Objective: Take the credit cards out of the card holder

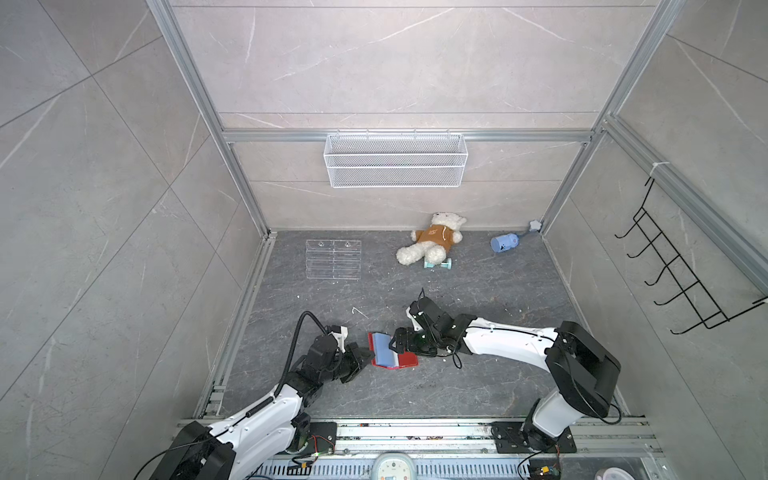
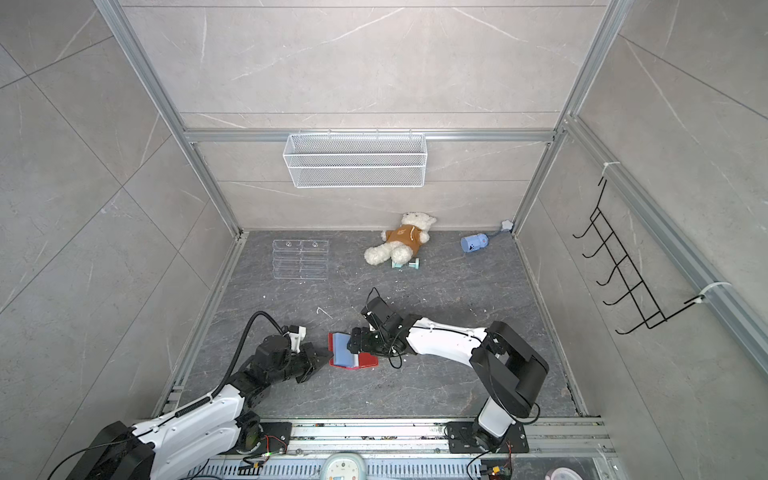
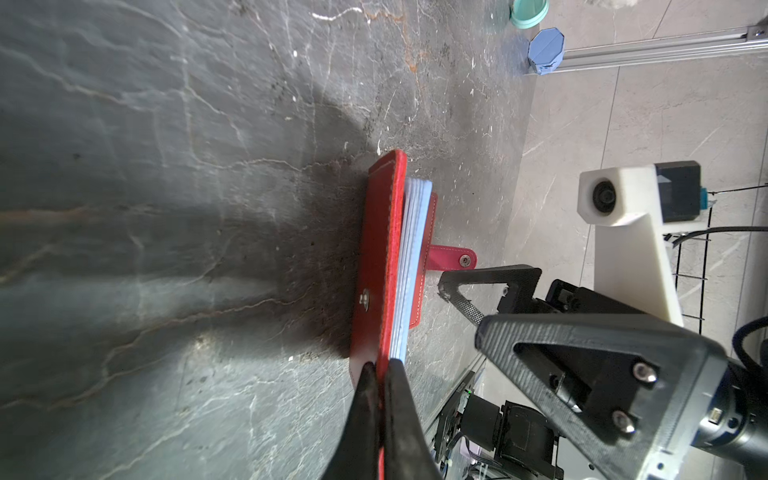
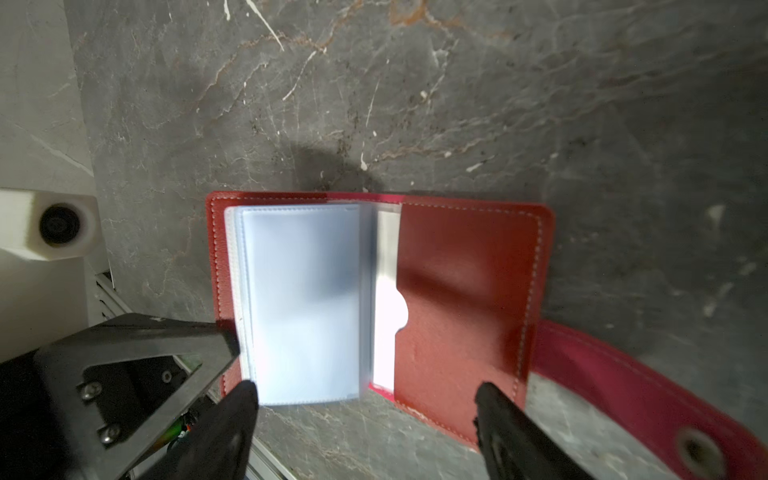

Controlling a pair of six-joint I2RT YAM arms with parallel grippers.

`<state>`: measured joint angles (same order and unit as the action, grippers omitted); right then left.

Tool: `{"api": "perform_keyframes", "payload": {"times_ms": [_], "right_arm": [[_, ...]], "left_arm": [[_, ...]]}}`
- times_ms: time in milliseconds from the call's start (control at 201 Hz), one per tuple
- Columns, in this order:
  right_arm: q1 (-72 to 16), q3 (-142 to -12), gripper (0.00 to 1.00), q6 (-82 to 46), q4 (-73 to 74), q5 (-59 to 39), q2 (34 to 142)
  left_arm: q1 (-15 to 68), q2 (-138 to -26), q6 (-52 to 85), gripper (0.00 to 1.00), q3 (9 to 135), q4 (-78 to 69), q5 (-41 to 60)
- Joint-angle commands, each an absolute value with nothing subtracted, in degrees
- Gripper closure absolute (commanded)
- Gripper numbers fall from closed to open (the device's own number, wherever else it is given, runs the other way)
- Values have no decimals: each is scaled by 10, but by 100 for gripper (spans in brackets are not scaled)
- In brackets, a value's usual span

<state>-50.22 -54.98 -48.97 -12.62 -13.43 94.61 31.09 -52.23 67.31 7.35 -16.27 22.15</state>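
1. Flat red leather-like folding card holder (image 1: 405,360) (image 2: 368,360). It lies open on the dark grey marbled tabletop (image 1: 478,382), near the front middle, between the two grippers. In the right wrist view (image 4: 465,291) it is seen clearly. A stack of pale blue-clear plastic sleeves (image 4: 303,299) rests on one cover, and a white insert (image 4: 388,316) sits in the pocket of the other. What the sleeves hold cannot be made out.
2. Credit cards: none can be told apart in any view.
3. Red snap tab (image 3: 453,257) (image 4: 644,395). It is cut off by the edge of the right wrist view and hidden under the right arm in both top views.
4. Left gripper (image 3: 380,370) (image 1: 365,355). Its fingers are pressed together on the edge of the holder's red cover.
5. Right gripper (image 4: 368,395) (image 1: 395,341). Its fingers are spread wide above the open holder with nothing between them. From above it covers part of the sleeves.
6. Clear acrylic tiered rack (image 1: 333,259), far left, faint against the tabletop.
7. White plush bear in a brown top (image 1: 432,241), by the back wall.
8. Small teal dumbbell (image 1: 438,263), partly under the bear.
9. Pale blue cylindrical object (image 1: 504,242), near the back right corner. Its kind is unclear.
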Motion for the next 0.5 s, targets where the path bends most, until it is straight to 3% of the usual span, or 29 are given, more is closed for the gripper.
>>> {"api": "perform_keyframes", "payload": {"times_ms": [0,60,95,493], "right_arm": [[-505,-576,11,-467,-166,-113,940],[-509,-589,8,-463,-174,-112,945],[-510,-597,1,-461,-179,-111,951],[-536,-670,0,-442,-222,-104,1017]], "left_arm": [[310,-514,661,100,73,-163,222],[310,-515,660,100,75,-163,223],[310,-515,659,100,75,-163,222],[310,-515,658,100,77,-159,222]]}}
